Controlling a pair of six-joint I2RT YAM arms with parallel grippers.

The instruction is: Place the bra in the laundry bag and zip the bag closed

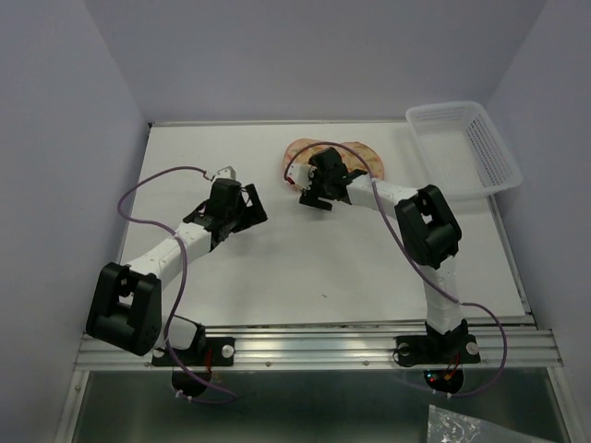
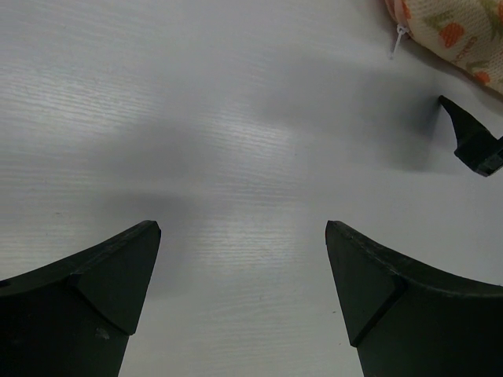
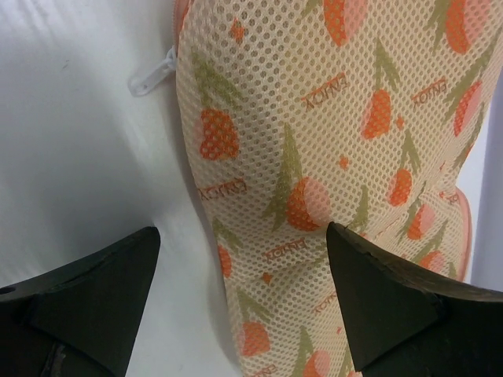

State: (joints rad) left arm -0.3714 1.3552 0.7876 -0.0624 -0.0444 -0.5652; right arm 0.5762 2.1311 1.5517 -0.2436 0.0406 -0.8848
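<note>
The laundry bag (image 1: 365, 152) lies at the back middle of the table, a cream-peach mesh case with orange print. It fills the right wrist view (image 3: 330, 141), and one corner shows in the left wrist view (image 2: 464, 31). Its white zip pull (image 3: 149, 78) sticks out at the bag's edge. My right gripper (image 1: 311, 189) (image 3: 244, 232) is open and straddles that edge, one finger over the table and one over the mesh. My left gripper (image 1: 247, 210) (image 2: 244, 228) is open over bare table to the left of the bag. The bra is out of view.
A white plastic lattice basket (image 1: 462, 148) stands at the back right corner, partly over the table's edge. A fingertip of the right gripper (image 2: 471, 141) shows at the right of the left wrist view. Grey walls close in the table on three sides.
</note>
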